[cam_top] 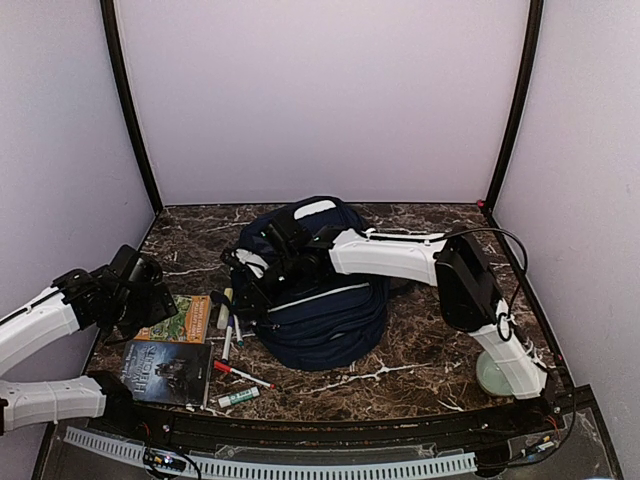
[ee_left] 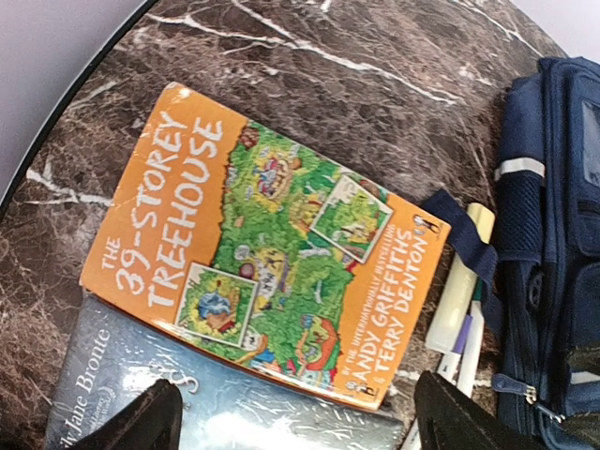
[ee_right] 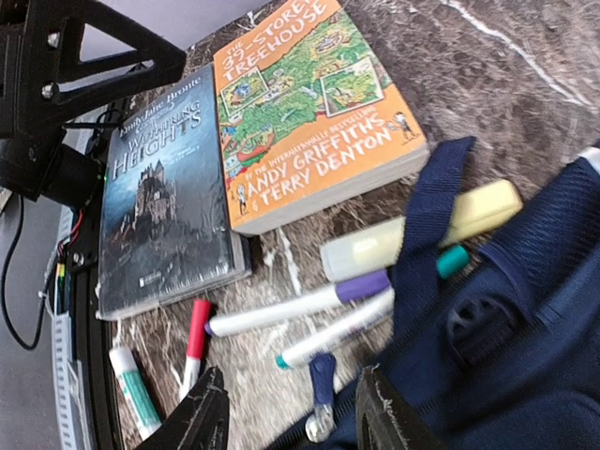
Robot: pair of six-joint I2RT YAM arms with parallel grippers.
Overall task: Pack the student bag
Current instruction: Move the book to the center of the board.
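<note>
Dark marbled surface; clock readings taken from above, 12 at the far wall.

Student bag, navy, lies slumped at the centre of the surface; grey stripe showing along its front.

Right end effector is at the bag's 9 o'clock edge; jaws about half open, one finger against the navy fabric; a blue zip pull lies in the gap, gripped by neither finger as far as I can see.

Left end effector hangs over the books at 8 o'clock of the bag; jaws wide apart, nothing between them.

Orange book, "The 39-Storey Treehouse", flat, its near edge overlapping the dark book, "Wuthering Heights", at 6 o'clock of it.

Between books and bag: pale yellow highlighter, purple-capped marker, teal-capped marker; a bag strap crosses them.

Red-capped marker and green-and-white glue stick at 7 o'clock of the bag.
</note>
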